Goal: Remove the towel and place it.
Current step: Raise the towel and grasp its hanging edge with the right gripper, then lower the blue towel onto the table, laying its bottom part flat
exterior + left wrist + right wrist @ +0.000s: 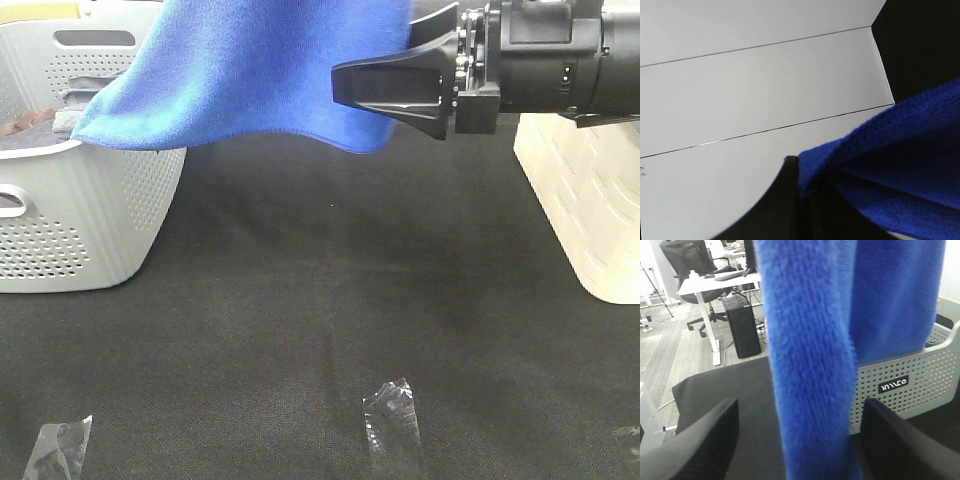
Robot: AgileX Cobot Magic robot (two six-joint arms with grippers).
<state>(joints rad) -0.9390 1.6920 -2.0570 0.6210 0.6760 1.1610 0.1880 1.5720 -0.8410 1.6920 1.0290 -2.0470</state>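
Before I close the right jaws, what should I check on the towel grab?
1. Left gripper, jaws shut on the towel: ok.
2. Right gripper, jaws open: ok.
3. Towel hanging between the right jaws: ok.
4. Towel clear of the basket rim: cannot tell; they overlap in the high view.
5. Towel's lower edge off the table: ok.

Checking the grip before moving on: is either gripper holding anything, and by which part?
The left gripper is shut on the blue towel, pinching an edge. The right gripper is open, jaws astride the hanging towel.
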